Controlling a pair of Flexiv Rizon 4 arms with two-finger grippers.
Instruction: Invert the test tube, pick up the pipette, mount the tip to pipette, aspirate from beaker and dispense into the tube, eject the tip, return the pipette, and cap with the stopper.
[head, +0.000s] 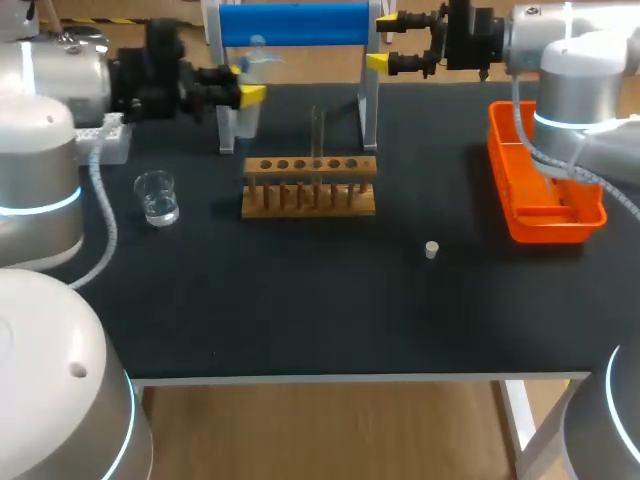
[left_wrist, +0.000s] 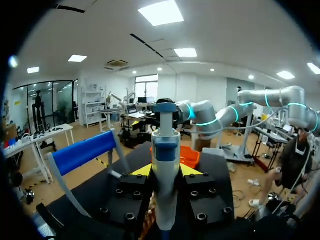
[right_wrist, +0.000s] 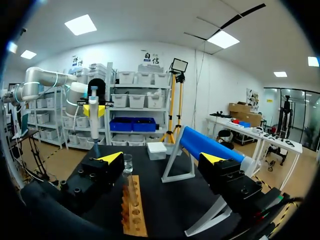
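The left gripper (left_wrist: 166, 171) clamps a white-and-blue plastic pipette (left_wrist: 165, 145) upright near the tabletop's (head: 300, 320) far left edge, just beside a white stand with a blue bar (head: 295, 25). The right gripper (head: 384, 43) hangs wide open, holding nothing, by the stand's other leg. In front of the stand a wooden rack (head: 310, 167) holds one clear test tube (head: 317, 130); a clear beaker (head: 157, 197) stands toward the left edge, a small pale stopper (head: 431, 249) lies right of centre, and an orange plastic tray (head: 500, 160) lines the right edge.
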